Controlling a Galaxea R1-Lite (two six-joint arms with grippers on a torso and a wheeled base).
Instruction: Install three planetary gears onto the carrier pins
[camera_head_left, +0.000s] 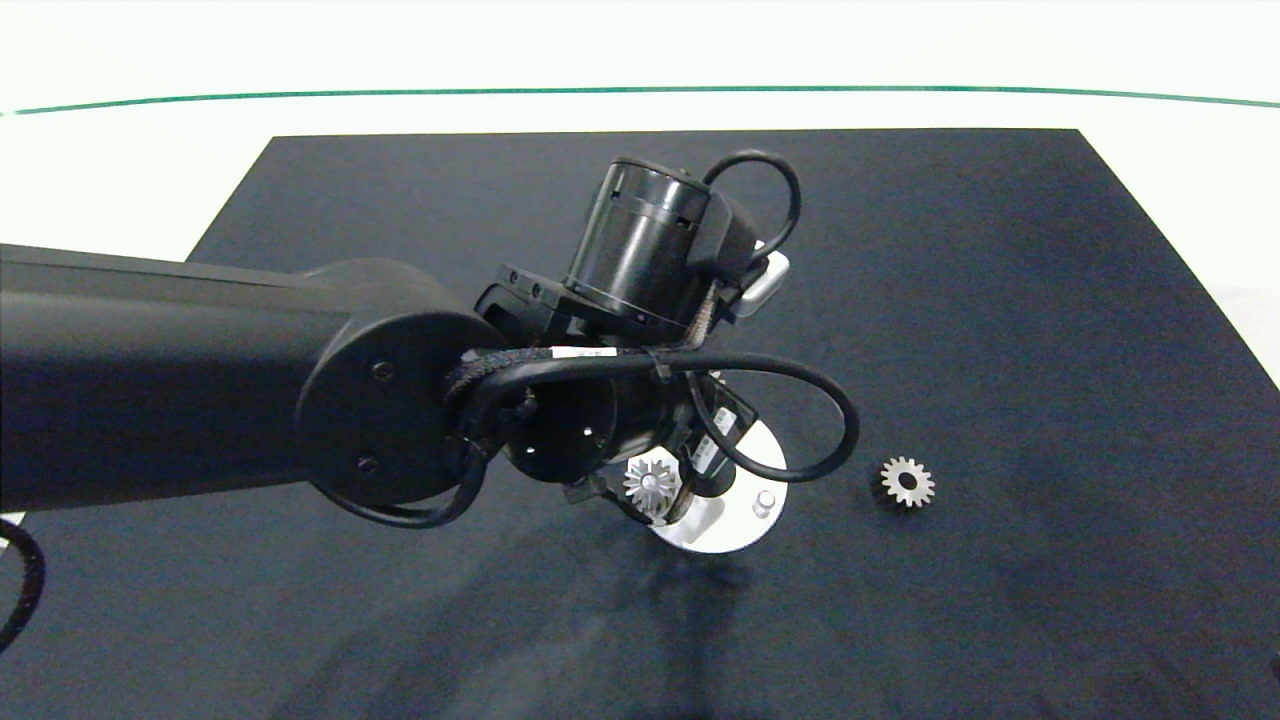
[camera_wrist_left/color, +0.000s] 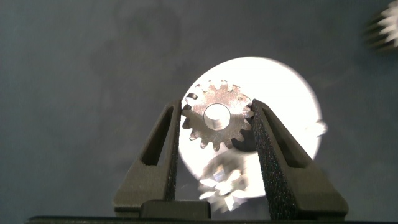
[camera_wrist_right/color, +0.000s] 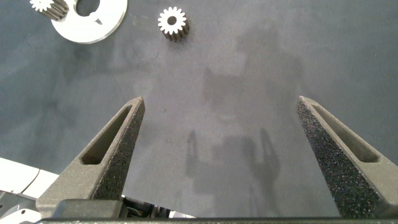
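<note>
With the right gripper (camera_wrist_right/color: 217, 149) idle and wide open, the left gripper (camera_wrist_left/color: 214, 121) pinches a gear (camera_wrist_left/color: 216, 118) above the white disc (camera_head_left: 745, 520) mid-worktop, so its bore should centre over a pin (camera_head_left: 765, 500) before lowering squarely.

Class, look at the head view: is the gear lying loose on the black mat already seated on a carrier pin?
No. The loose gear lies flat on the mat, apart from the white disc.
</note>
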